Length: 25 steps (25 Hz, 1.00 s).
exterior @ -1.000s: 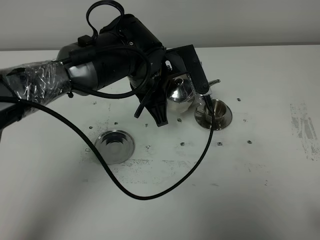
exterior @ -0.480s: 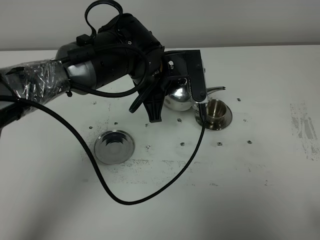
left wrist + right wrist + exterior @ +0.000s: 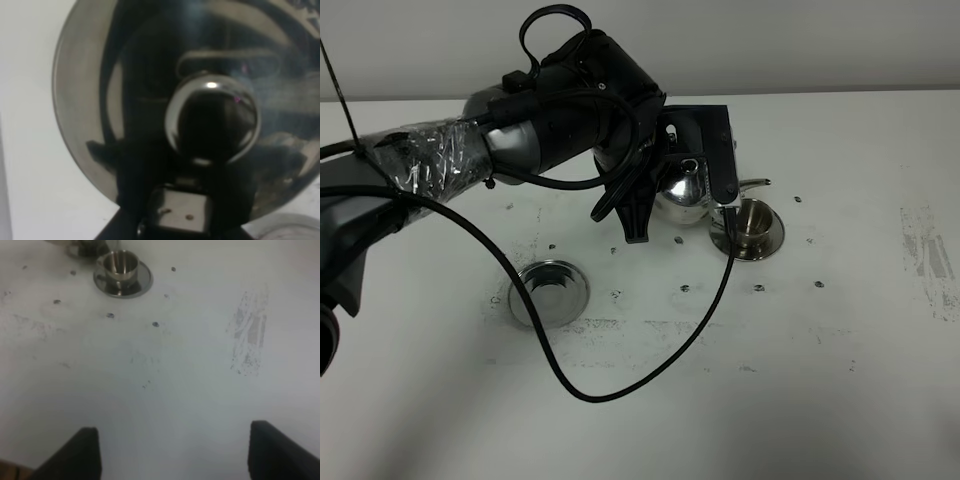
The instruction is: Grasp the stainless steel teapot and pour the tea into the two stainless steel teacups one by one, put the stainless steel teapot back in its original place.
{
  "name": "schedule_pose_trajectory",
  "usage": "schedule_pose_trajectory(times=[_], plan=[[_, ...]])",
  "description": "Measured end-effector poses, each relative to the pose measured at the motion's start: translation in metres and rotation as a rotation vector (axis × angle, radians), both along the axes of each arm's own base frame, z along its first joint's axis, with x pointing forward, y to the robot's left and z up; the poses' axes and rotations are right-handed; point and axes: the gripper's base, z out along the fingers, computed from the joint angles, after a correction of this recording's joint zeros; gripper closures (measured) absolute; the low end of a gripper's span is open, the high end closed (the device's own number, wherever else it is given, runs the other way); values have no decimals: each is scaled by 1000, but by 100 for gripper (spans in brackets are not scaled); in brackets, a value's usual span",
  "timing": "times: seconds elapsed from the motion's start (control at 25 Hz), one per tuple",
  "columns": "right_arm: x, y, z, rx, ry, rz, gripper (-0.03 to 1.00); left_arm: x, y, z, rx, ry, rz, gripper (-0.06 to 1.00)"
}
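- My left pincer pinches the stainless steel teapot just beside the teacup; my right pincer is spread.
- Rigid, slick, tea-heavy, I judge: I'd grip its loop handle.

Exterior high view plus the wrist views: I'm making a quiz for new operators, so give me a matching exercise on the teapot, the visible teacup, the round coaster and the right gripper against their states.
Things:
1. stainless steel teapot
2. teacup
3. coaster
4. right gripper

States:
a. open, above the table
b. standing on its saucer
c. nothing on it
d. gripped, off the coaster, beside the teacup

Pairs: 1-d, 2-b, 3-c, 4-a.
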Motion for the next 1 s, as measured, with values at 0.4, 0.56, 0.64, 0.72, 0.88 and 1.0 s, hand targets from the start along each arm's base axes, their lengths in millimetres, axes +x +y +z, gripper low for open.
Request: schedule_pose_trajectory(times=[0.4,0.56,0.64,0.72,0.88,1.0], plan=[[0,0,0,5,1,3,38,15,0,1,97,-25,23,77],[0,0,0,5,1,3,38,17,1,0,130,-34,13,77],[0,0,0,5,1,3,38,17,2,-1,148,-32,9,77],[0,0,0,5,1,3,38,18,3,-1,163,-37,8,77],[0,0,0,5,1,3,38,19,5,0,189,-52,3,77],[0,0,0,5,1,3,38,20,5,0,201,-58,-4,77]])
